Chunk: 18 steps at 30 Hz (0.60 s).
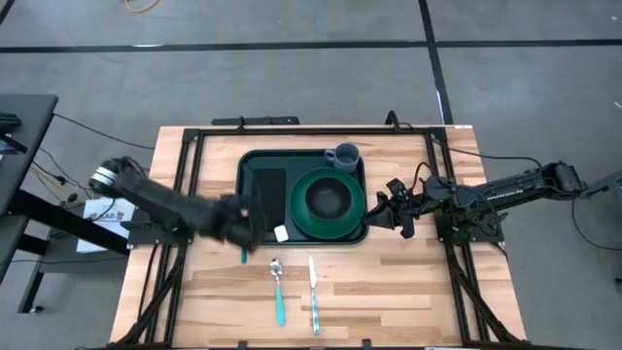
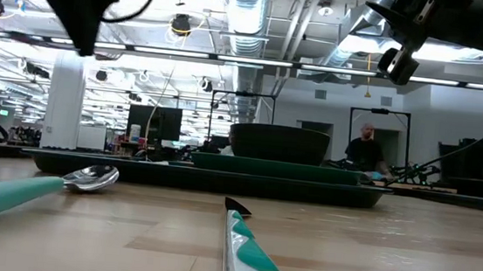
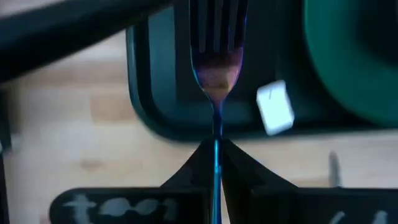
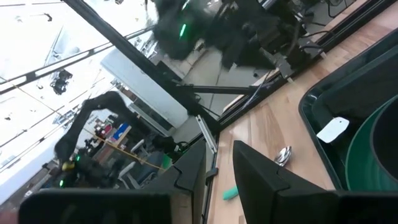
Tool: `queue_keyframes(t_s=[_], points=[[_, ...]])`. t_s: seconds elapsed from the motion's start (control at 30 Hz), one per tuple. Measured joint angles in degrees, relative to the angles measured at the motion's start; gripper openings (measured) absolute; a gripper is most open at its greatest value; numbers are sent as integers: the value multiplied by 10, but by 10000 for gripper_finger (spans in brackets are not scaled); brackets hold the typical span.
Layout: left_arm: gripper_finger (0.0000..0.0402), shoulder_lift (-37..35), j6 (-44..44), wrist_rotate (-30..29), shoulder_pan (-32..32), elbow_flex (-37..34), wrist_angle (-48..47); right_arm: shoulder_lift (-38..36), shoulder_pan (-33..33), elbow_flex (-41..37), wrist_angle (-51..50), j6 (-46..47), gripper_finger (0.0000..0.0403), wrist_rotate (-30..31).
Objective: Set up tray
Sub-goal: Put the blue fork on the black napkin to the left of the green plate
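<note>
The dark green tray (image 1: 255,165) lies mid-table, holding a black napkin (image 1: 268,194), a green plate with a bowl (image 1: 327,200), a grey cup (image 1: 345,156) and a white tag (image 1: 281,233). My left gripper (image 1: 243,226) hovers over the tray's near-left corner, shut on a fork (image 3: 216,68) whose tines point out over the tray (image 3: 155,112). My right gripper (image 1: 397,210) waits open just off the tray's right rim, raised above the table (image 2: 398,53). A teal-handled spoon (image 1: 277,288) and knife (image 1: 313,292) lie flat on the wood near the front edge. My left gripper pinches the fork between its two fingers (image 3: 186,177) on the thin stem below the bowl of the tines (image 3: 216,134). The fingers lie across the fork. The fork is lifted clear, its teal handle end (image 1: 243,256) sticking out behind the gripper toward the near edge.
Black frame rails (image 1: 194,156) run along the table's left, right and far sides. Bare wood lies between the tray and the near edge, around the spoon (image 2: 89,177) and knife (image 2: 249,250). A person (image 2: 365,151) sits far behind the table.
</note>
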Motion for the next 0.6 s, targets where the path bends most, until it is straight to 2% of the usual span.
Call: queue_keyframes(t_s=[0.13,0.27,0.47,0.6], points=[[0,-74,92,0,102,-53,37,0,0,0,-1,0,74,0],[0,-114,178,10,194,-95,75,0,0,0,-1,1,74,0],[0,-101,311,83,305,-139,185,0,0,0,-1,1,74,1],[0,-66,372,94,357,-140,188,0,0,0,-2,2,74,2]])
